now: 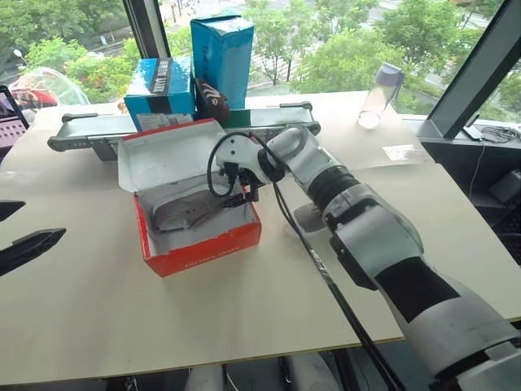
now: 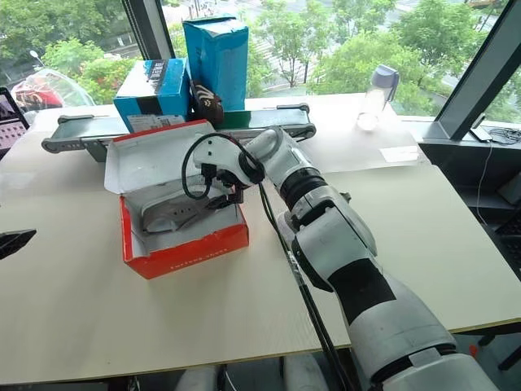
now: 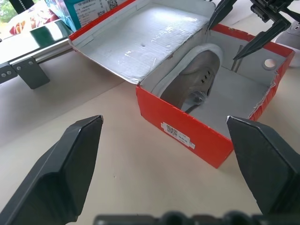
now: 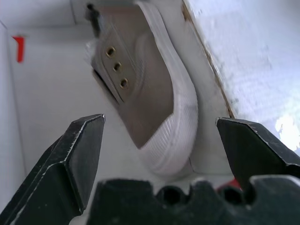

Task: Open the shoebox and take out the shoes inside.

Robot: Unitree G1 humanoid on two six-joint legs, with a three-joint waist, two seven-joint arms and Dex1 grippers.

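On the beige surface [image 1: 122,318], right tool [image 1: 236,194], spread, hangs inside the open red cardboard shoebox [image 1: 207,244]; centre over the grey canvas shoe [image 4: 154,112] before pinching.

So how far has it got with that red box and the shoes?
Done: the shoebox lid is folded back. In hand: the right pincer, jaws open, reaches in above a grey shoe without gripping it. Left: lifting the shoes out. The left pincer hangs open beside the box.

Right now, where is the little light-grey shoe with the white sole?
The light-grey shoe lies inside the open red cardboard shoebox, along the back wall below the raised lid. The right gripper hangs open just over the box.
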